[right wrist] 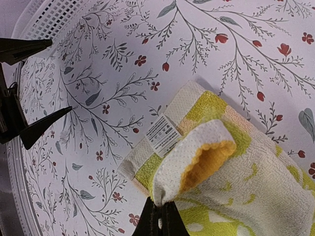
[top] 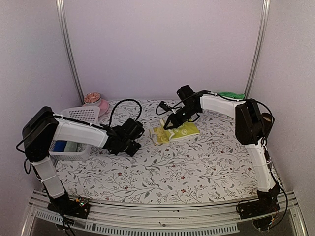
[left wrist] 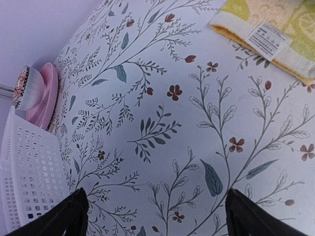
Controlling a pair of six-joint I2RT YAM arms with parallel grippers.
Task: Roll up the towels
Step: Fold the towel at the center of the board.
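Floral-printed cloth covers the desk [top: 197, 167], boxed in by pale walls. The right jaws are pinched fully shut on one corner of the yellow-lime towel [right wrist: 246, 196], raising a small flap [right wrist: 197, 157] whose orange-yellow underside shows just in front of them. The rest of that towel lies flat beyond them, its care label [right wrist: 163, 133] just past the flap. The left jaws stand wide open with nothing between them, hanging over bare cloth, with the towel's labelled edge ahead of them and the white mesh basket [top: 78, 115] off to their side. The green towel [top: 230, 95] lies well beyond the right jaws, behind that arm. To roll well, the pinched corner should probably travel low across the towel, curling over itself; lifting it high would likely only fold or drag the cloth. The left jaws look well placed to come in and pin the labelled edge against sliding.
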